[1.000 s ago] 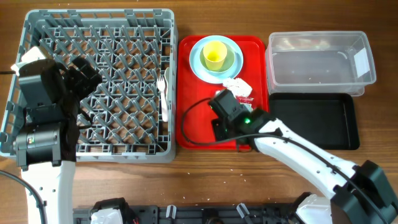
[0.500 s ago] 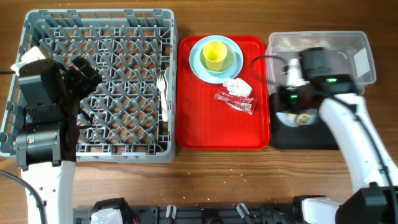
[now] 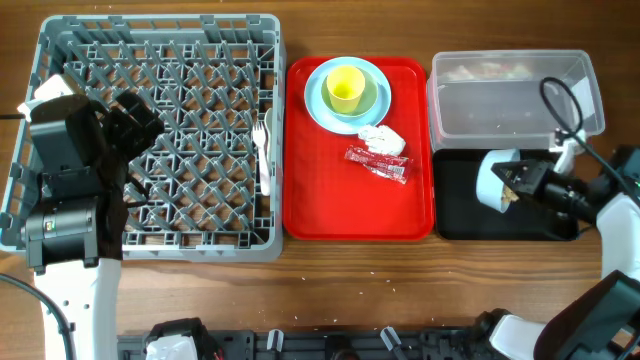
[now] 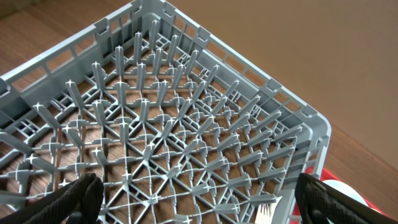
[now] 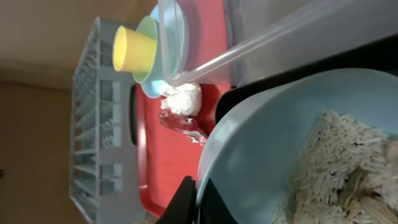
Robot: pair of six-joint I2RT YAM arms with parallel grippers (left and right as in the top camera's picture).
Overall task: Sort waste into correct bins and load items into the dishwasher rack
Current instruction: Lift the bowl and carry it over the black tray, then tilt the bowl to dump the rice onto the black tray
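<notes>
**A:** Where is the right claw [image 3: 512,181]?

**B:** Over the black tray [image 3: 470,225], at the right of the worktop [image 3: 330,275]. Its fingers are pressed together on the rim of a light-blue bowl [image 3: 490,180], which is tipped steeply onto its side above the tray.

**A:** Anything in that bowl?

**B:** Whitish rice scraps [image 5: 348,155]. The right wrist view shows them heaped against the inside of the bowl, with the dark fingers [image 5: 185,198] pinching the rim at the lower edge of the picture.

**A:** And the clear tub [image 3: 515,120]?

**B:** Just on the far side of the black tray. I cannot tell whether the two touch.

**A:** What sits on the red serving tray [image 3: 310,200]?

**B:** At its far end a light-blue plate [image 3: 311,95] carries a pale green bowl [image 3: 372,92], with a yellow cup [image 3: 345,88] upright inside that. A crumpled white napkin [image 3: 383,139] lies at the plate's near right edge. A red-and-clear wrapper [image 3: 378,165] lies just beside the napkin on the near side. The serving tray stands between the bins on the right and the grey dishwasher rack [image 3: 160,22] on the left.

**A:** The left claw [image 3: 135,118]?

**B:** Spread wide and gripping nothing. It hangs over the left part of the rack, and its wrist view looks down on the pegs.

**A:** Is anything loaded?

**B:** A white fork [image 3: 262,150] lies in the rack along its right wall.
</notes>
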